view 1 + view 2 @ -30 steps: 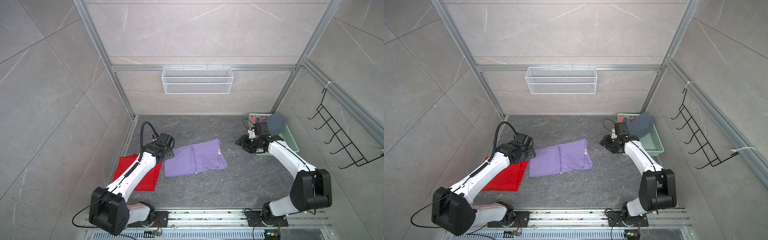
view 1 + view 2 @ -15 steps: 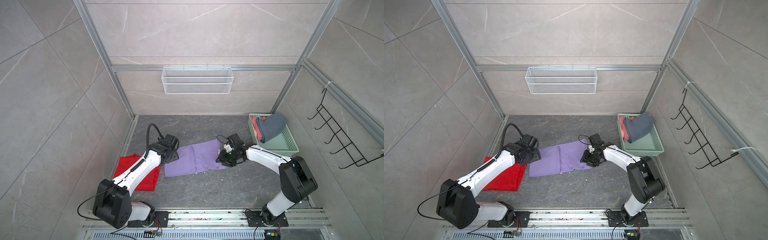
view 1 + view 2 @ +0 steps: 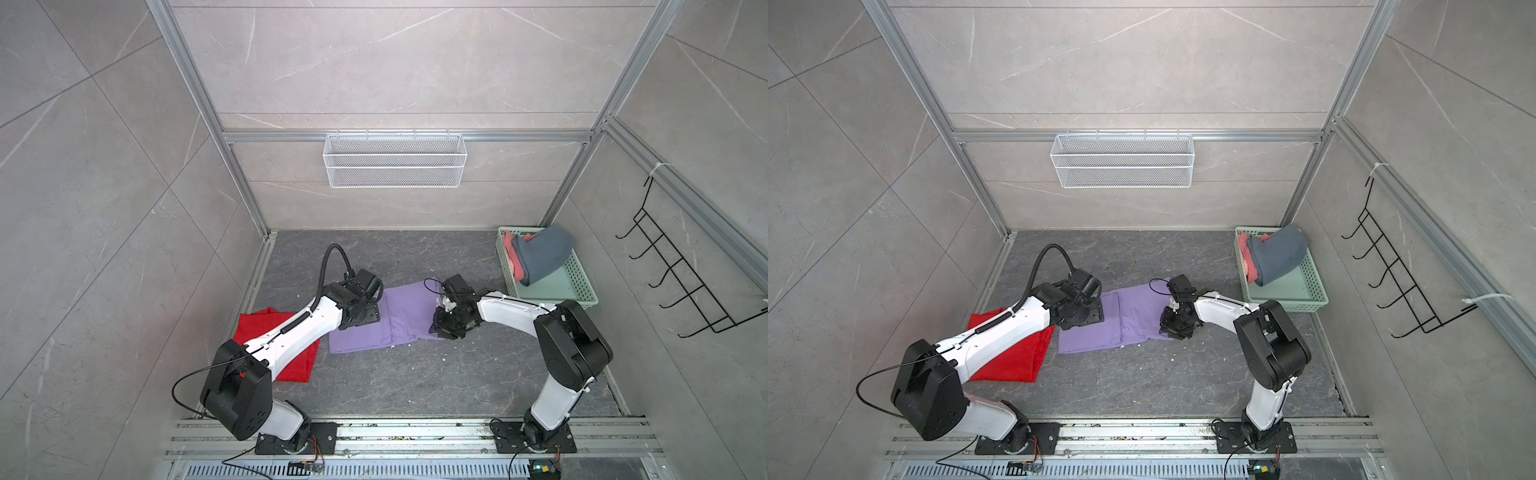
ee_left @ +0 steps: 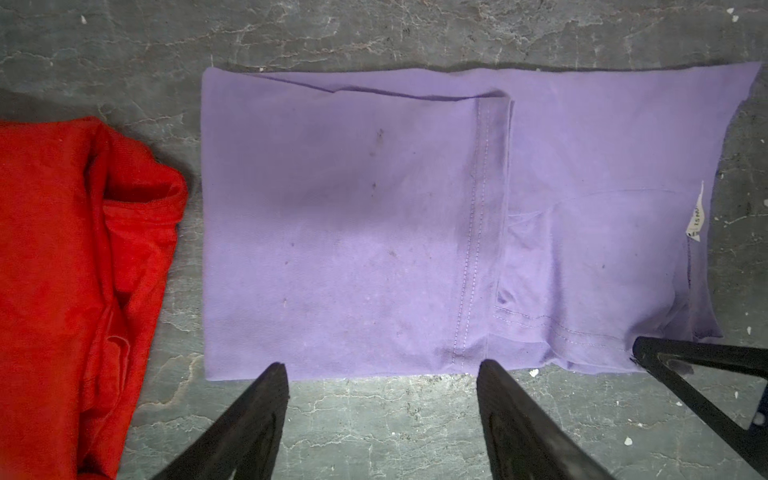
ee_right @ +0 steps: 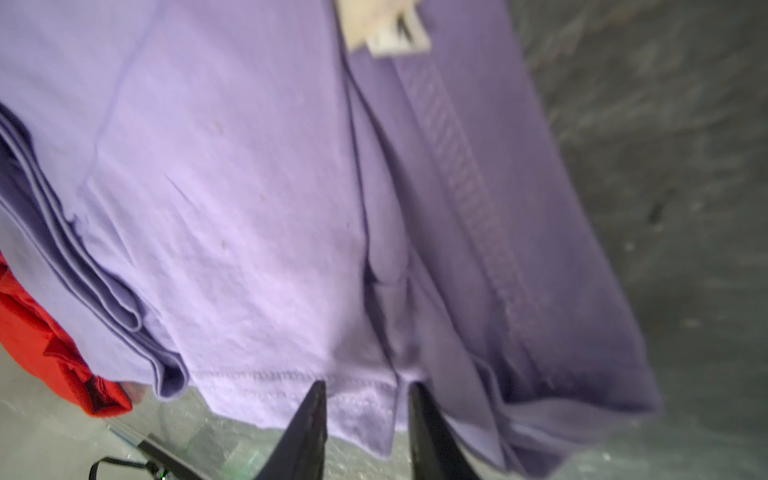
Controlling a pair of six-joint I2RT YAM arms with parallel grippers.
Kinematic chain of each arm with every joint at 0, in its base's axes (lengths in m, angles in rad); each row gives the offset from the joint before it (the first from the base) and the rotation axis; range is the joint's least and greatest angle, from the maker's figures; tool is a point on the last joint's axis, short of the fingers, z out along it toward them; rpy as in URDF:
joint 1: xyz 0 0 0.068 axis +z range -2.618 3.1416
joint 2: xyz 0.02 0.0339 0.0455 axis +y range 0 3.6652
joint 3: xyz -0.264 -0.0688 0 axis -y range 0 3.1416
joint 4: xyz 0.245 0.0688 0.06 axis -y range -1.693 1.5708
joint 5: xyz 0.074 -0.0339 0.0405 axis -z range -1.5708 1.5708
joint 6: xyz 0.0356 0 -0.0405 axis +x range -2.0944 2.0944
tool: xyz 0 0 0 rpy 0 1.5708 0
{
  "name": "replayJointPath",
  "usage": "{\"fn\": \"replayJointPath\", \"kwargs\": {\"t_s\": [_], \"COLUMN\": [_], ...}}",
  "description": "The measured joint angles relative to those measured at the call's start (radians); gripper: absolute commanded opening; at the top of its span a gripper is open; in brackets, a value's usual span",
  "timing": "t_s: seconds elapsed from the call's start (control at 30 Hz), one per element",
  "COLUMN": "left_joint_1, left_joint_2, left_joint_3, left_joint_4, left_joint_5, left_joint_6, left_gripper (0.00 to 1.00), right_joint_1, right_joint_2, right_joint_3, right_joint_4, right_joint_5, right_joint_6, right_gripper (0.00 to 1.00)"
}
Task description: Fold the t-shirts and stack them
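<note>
Now the right claw (image 5: pixel 368 388) has come from the basket (image 3: pixel 555 301) to the purple shirt (image 3: pixel 399 320) in the middle of the desk (image 3: pixel 415 374) and is closing on its hem (gripped or not, I cannot tell), the left claw (image 4: pixel 381 365) stays spread, so folding can start.

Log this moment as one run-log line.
left tool: open, at edge of folded lilac-purple cloth t-shirt | right tool: closing, astride its hem | bright red cloth t-shirt: beside it, unstacked
</note>
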Motion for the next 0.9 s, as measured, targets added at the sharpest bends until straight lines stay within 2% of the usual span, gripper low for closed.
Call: {"fn": "replayJointPath", "kwargs": {"t_s": [0.13,0.27,0.57,0.8,0.87,0.9], "left_joint_1": [-0.034,-0.058,-0.083,-0.087,-0.087,-0.087], "left_joint_2": [0.03,0.111,0.42,0.51,0.52,0.526], "left_joint_3": [0.0,0.009,0.281,0.327,0.327,0.327], "left_joint_4": [0.01,0.012,0.016,-0.029,-0.045,-0.05], "left_joint_5": [-0.001,-0.004,-0.009,-0.047,-0.059,-0.06], "left_joint_6": [-0.016,-0.032,-0.033,-0.068,-0.072,-0.072], "left_gripper": [0.74,0.73,0.66,0.46,0.38,0.31], "right_joint_1": [0.004,0.005,0.005,0.005,0.005,0.005], "right_joint_2": [0.014,0.015,-0.036,-0.075,-0.076,-0.079], "right_joint_3": [0.01,0.014,0.036,0.055,0.064,0.07], "right_joint_4": [0.006,0.005,-0.042,-0.052,-0.057,-0.063], "right_joint_5": [0.008,0.018,0.051,0.069,0.079,0.086], "right_joint_6": [0.006,0.015,0.002,-0.002,-0.002,-0.002], "right_gripper": [0.1,0.0,0.0,0.0,0.0,0.0]}}
